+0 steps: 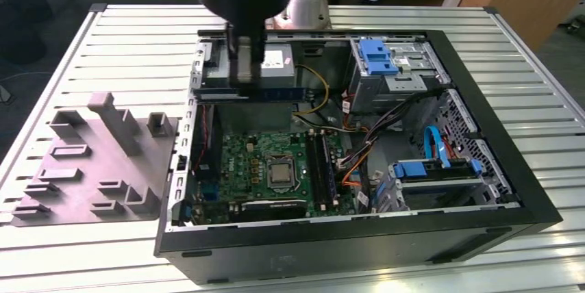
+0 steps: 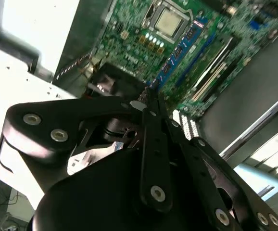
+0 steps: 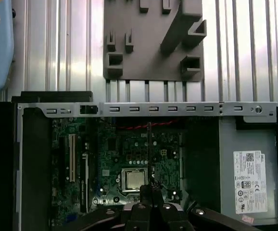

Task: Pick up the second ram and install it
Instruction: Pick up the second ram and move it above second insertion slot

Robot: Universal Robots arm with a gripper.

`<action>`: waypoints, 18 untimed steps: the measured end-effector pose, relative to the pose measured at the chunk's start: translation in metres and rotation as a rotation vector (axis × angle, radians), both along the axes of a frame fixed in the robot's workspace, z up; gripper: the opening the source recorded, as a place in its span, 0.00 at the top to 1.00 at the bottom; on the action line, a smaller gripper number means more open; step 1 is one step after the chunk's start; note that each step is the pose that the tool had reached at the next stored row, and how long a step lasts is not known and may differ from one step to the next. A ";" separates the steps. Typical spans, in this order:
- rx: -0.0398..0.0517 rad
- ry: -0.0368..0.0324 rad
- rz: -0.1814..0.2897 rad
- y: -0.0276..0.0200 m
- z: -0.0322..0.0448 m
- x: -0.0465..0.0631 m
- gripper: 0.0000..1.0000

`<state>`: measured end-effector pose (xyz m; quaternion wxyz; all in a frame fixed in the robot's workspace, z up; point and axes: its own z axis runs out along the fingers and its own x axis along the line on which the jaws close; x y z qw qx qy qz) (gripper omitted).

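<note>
Second ram (image 2: 178, 53), gripped by closed claw (image 2: 151, 94), over motherboard (image 2: 129, 45)

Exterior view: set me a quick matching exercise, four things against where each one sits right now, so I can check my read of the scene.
Things:
1. second ram
2. grey fixture plate
3. green board
4. blue bracket

Places:
A. on the slatted table, outside the case
B. flat in the bottom of the case
C. clamped in the gripper, above the case
D. on the metal drive cage

Pairs: 1-C, 2-A, 3-B, 4-D
</note>
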<state>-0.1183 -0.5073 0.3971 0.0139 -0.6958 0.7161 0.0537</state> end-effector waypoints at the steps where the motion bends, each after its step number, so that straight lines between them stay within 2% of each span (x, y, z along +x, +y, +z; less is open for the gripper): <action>1: 0.0000 0.0000 0.000 0.0000 -0.0001 0.005 0.89; 10: 0.0001 0.0010 0.000 0.0002 -0.0021 0.045 0.89; 14: 0.0001 0.0028 0.000 0.0002 -0.0053 0.063 0.89; 18: -0.0001 0.0033 0.000 0.0002 -0.0059 0.068 0.89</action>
